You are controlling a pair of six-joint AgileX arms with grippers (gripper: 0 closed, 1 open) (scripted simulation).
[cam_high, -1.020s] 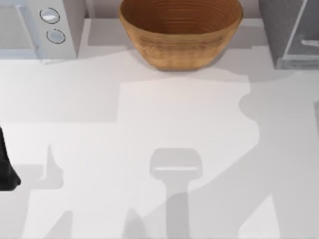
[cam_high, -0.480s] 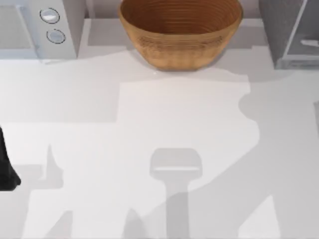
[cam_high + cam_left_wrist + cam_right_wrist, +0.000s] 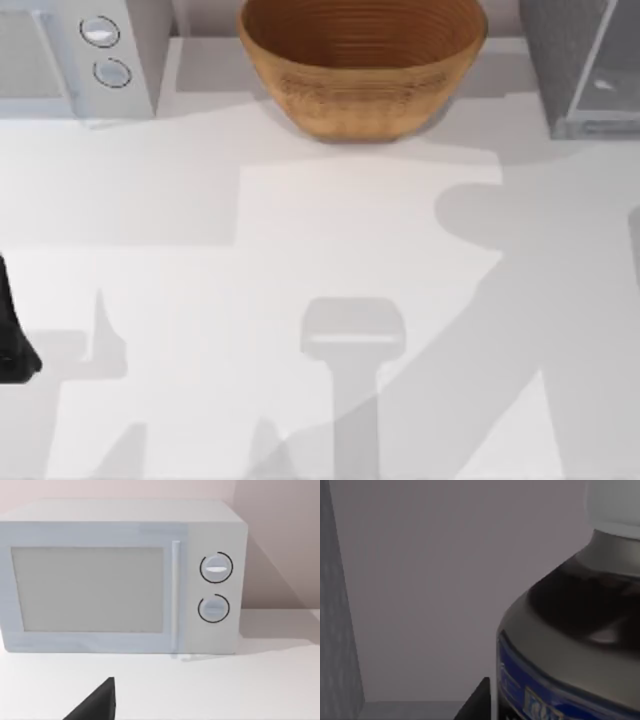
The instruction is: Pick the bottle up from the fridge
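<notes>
The bottle (image 3: pixel 570 640) looms very close in the right wrist view, with a white cap, a grey neck, a dark body and a blue label. It stands inside the fridge (image 3: pixel 560 50), whose grey inner wall (image 3: pixel 335 605) lies beside it. A dark part of my right gripper (image 3: pixel 477 702) sits right against the bottle's side; whether it grips the bottle cannot be told. The fridge stands at the table's far right corner, its glassy door panel (image 3: pixel 610 70) facing the table. My left arm (image 3: pixel 12 345) rests parked at the left edge.
A white microwave (image 3: pixel 70 55) with two round knobs stands at the far left, also close in the left wrist view as the microwave (image 3: pixel 120 580). A large wicker bowl (image 3: pixel 362 65) sits at the back centre. Arm shadows cross the white tabletop (image 3: pixel 300 230).
The arm's shadow on the right side of the table has spread leftward. A pale mark behind the fridge's door panel has shifted slightly left. The left arm has not moved.
</notes>
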